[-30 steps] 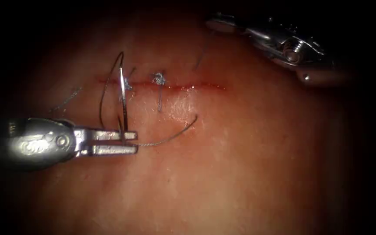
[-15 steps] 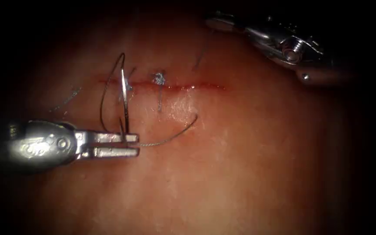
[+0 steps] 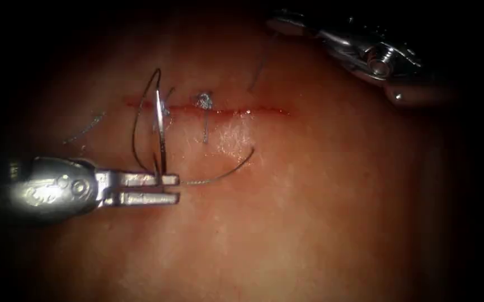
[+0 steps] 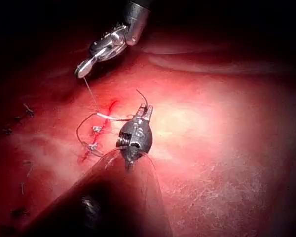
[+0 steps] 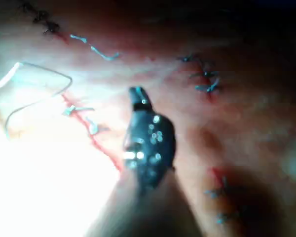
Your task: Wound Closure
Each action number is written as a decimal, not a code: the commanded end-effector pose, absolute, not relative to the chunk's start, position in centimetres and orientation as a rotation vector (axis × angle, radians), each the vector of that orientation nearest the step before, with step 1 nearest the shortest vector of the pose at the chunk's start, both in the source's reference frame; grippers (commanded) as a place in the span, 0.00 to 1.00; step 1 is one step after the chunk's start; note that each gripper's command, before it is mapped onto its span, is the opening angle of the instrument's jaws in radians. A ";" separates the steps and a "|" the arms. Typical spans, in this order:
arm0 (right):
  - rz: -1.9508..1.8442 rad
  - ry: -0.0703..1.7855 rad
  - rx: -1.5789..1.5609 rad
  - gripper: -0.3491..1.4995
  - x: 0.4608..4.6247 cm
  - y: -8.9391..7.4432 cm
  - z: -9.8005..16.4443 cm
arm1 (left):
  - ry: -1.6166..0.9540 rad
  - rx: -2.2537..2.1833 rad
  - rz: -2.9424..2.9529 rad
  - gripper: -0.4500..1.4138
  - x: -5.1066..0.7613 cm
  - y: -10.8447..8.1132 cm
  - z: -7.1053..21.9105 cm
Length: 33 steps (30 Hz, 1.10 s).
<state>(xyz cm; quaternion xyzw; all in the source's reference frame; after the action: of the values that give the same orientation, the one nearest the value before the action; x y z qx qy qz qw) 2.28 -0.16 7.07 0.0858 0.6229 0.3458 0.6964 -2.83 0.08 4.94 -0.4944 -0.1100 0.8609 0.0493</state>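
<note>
Holding: the left tool (image 3: pixel 166 188) grips the needle (image 3: pixel 159 131) near one end of its curve, its jaws closed on the steel at the near side of the cut (image 3: pixel 208 110).
Needle: stands arched up from the jaws toward the left end of the cut; whether its far end is in the tissue (image 3: pixel 309 212) I cannot tell.
Thread: thread (image 3: pixel 222 174) trails right from the left tool across the near tissue, curling up at its end.
Right tool: the right tool (image 3: pixel 278 25) sits far right, well apart from the cut, a strand hanging below its tip; jaws look closed on it.
Done: two knotted stitches (image 3: pixel 203 102) with cut ends sit on the left half.
Left: judging by this, the right half, with red fluid (image 3: pixel 264 112), stays unstitched.
</note>
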 end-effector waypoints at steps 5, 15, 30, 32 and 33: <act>0.755 1.407 0.208 0.02 2.42 -0.1 7.1 | -0.342 -1.513 2.620 0.00 -2.84 0.1 4.9; 0.806 1.386 0.157 0.99 2.34 -0.2 6.9 | -0.219 -1.516 2.549 0.00 -2.44 0.4 4.9; 0.783 1.389 0.182 0.99 1.86 -0.5 6.7 | -0.192 -1.370 2.449 0.88 -1.90 0.1 5.2; 0.772 1.379 0.188 0.99 1.84 -0.5 6.7 | -0.195 -1.358 2.440 0.90 -1.78 0.0 5.2; 0.764 1.370 0.191 0.99 1.85 -0.6 6.8 | -0.220 -1.374 2.436 0.90 -1.69 0.0 5.2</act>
<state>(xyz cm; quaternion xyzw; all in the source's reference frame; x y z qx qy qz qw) 1.76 -0.57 6.70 0.0866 0.6159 0.3444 0.7032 -1.65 -0.06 5.17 -0.4804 -0.0758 0.8576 0.1672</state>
